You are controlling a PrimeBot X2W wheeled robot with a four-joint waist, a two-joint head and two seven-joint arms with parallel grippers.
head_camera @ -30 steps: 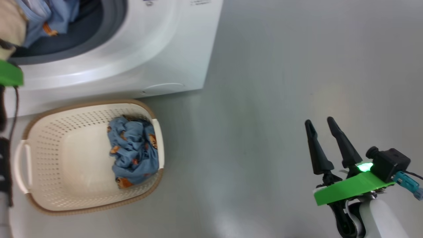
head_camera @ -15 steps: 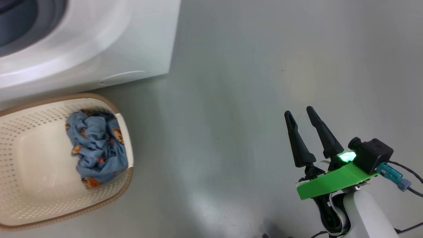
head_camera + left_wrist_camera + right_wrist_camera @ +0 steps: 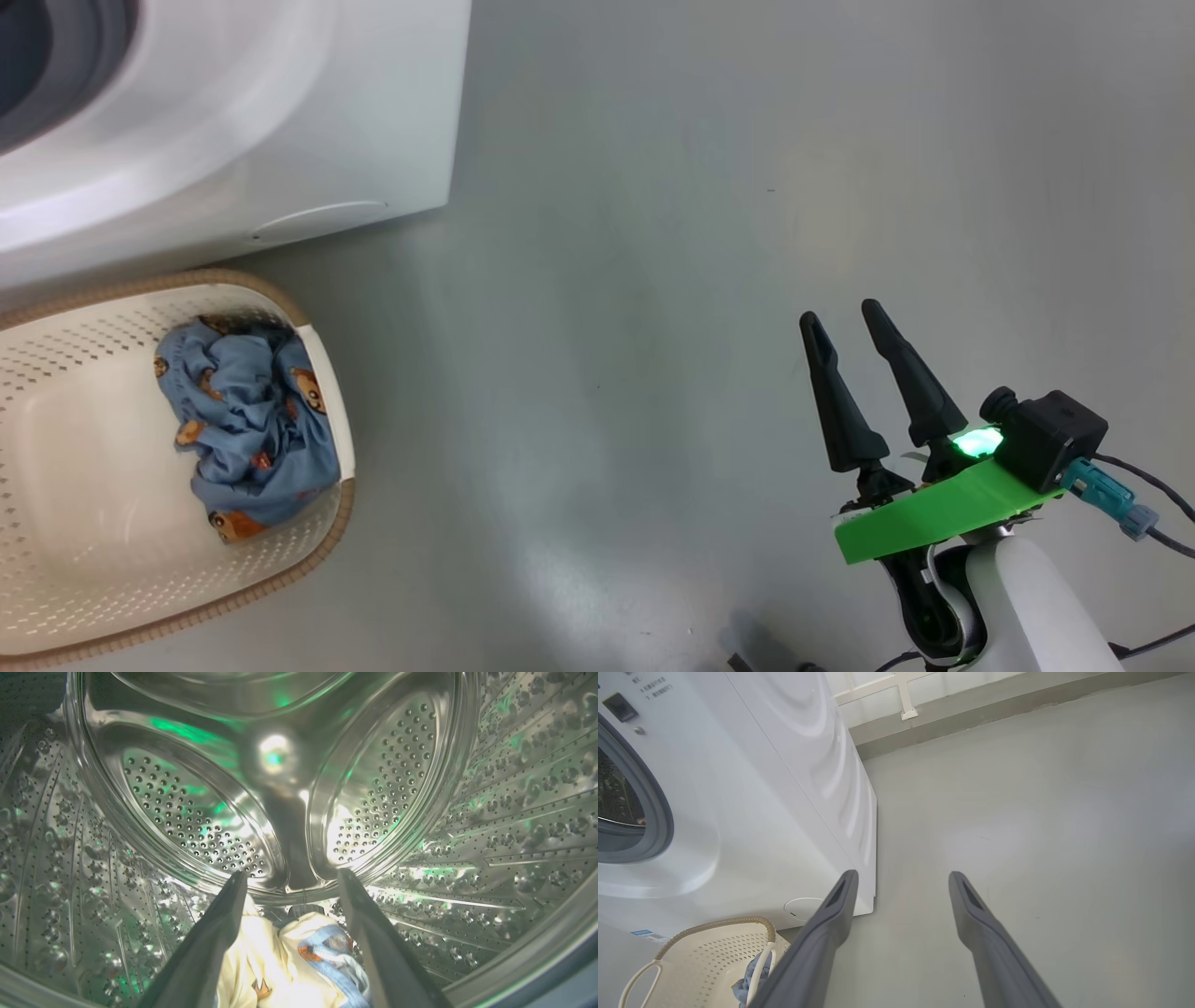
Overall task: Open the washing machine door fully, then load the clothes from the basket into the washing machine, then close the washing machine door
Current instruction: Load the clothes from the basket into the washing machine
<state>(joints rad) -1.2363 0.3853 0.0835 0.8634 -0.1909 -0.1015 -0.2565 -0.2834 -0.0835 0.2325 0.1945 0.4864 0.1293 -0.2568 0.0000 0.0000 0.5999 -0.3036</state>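
Note:
In the left wrist view my left gripper (image 3: 292,875) is inside the washing machine's steel drum (image 3: 187,812), open. Cream and light blue clothes (image 3: 280,961) lie loose on the drum floor, low between its fingers. The white washing machine (image 3: 280,121) fills the head view's top left, and the cream basket (image 3: 56,597) stands in front of it. A bundle of blue bear-print clothes (image 3: 243,420) lies against the basket's right wall. My right gripper (image 3: 840,313) hangs open over bare floor far to the right, holding nothing. The washing machine door is out of view.
The right wrist view shows the washing machine's front and side (image 3: 761,788), its grey seal (image 3: 658,812), the basket (image 3: 705,961) below and my right gripper (image 3: 902,875). Grey floor (image 3: 1041,812) stretches right to a wall base with a white frame (image 3: 901,700).
The head camera has swung right, so washer and basket sit further left in the picture. My left arm, seen at the drum mouth with cream cloth, has left that view.

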